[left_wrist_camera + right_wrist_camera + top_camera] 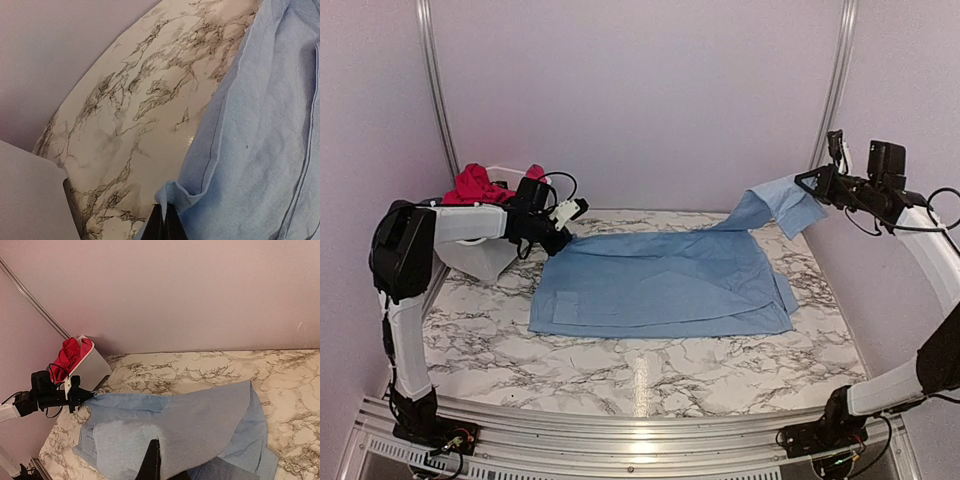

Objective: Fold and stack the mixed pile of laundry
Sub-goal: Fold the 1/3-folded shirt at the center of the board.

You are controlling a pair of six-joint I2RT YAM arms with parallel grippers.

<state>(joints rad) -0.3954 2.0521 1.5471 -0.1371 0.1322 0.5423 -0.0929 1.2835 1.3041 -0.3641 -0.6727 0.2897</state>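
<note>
The left end effector (163, 217) is seen clenched on the far left corner of the light blue shirt (660, 285); its dark fingers (156, 227) are pressed together, and a small fold of the hem is pinched between them, just above the marbled surface (650, 365); the cloth beside the pinch is lifted in a fold. The right end effector (808, 186) is seen grasping the shirt's far right corner; that corner is held raised well above the surface, so that a strip of cloth is drawn up from the shirt's body to the fingers; only one dark finger (152, 462) is shown by the right wrist camera, with cloth lying against it. The rest of the shirt is spread on the middle of the surface; shallow creases are seen across it, and its near edge is laid roughly straight. A white basket (485, 255) is seen tilted just to the left of the shirt's far left corner; red garments (475, 185) are heaped in it, above its rim; the left arm (45, 397) is stretched across the basket's front toward the shirt.
</note>
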